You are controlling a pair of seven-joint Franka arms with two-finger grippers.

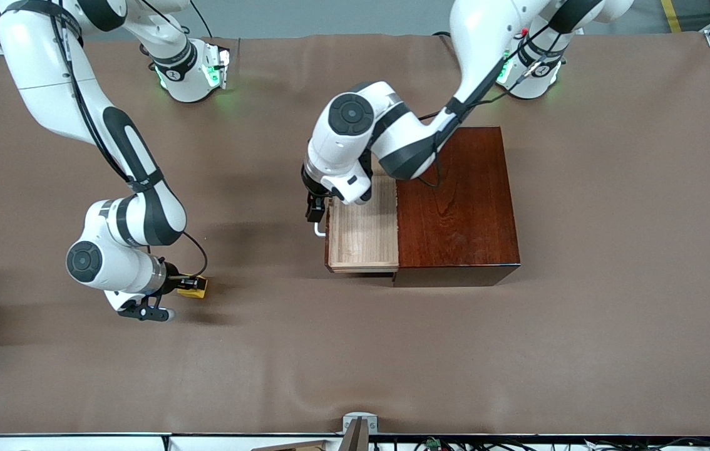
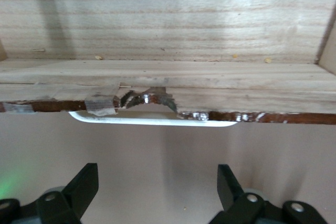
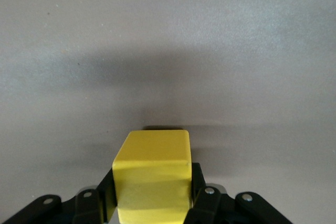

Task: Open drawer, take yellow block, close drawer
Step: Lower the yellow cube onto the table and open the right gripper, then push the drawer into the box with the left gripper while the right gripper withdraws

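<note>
Front view: drawer [image 1: 362, 233] pulled out of the box [image 1: 458, 200], tray looks empty. Left gripper [image 1: 313, 208] hangs right at the white handle [image 1: 319, 230], at the drawer front facing the right arm's end of the table. Right gripper [image 1: 187, 285] well apart from the box, low over the mat [image 1: 518, 351], clamped on the block [image 1: 195, 287].

Left wrist view: fingers [image 2: 84, 184] spread wide, handle [image 2: 152, 121] just ahead and not between them; nothing held. Pale tray floor bare.

Right wrist view: fingers [image 3: 207, 203] pinch the block [image 3: 153, 174] on two side faces.

Handling, my guess: block is light, rigid, smooth-faced, so grip flat on two parallel faces. Drawer is stiff wood; to shut it, push the front squarely near the handle, w/o skewing.
</note>
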